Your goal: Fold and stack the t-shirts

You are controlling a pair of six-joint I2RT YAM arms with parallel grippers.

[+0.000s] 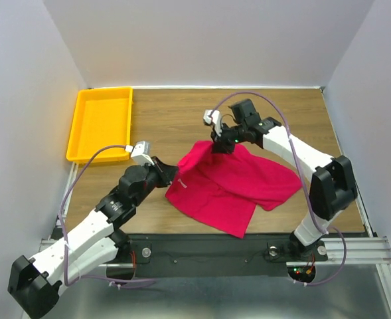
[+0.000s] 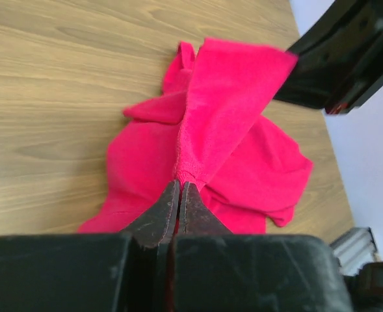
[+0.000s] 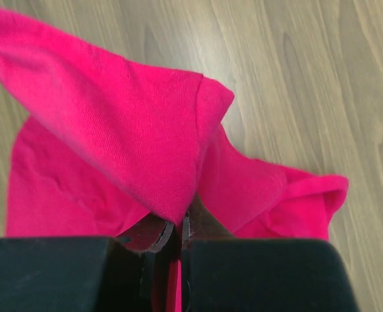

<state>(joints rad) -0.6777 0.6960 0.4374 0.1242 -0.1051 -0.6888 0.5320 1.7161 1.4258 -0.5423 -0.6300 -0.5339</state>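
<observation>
Pinching the crimson t-shirt (image 1: 238, 186) at two edges, left gripper (image 1: 173, 174) and right gripper (image 1: 220, 143) hold it half-raised over the wooden table (image 1: 168, 119) — the left's thin hem bite could slip, collapsing it.

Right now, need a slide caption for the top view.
Top view: left tool and right tool each pinch the red t-shirt on the wooden table; yellow tray far left.

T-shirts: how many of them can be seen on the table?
1. The red t-shirt lies crumpled on the table, its left edge pinched by the left gripper, its far edge by the right gripper. The yellow tray holds none; none seems hidden.
</observation>
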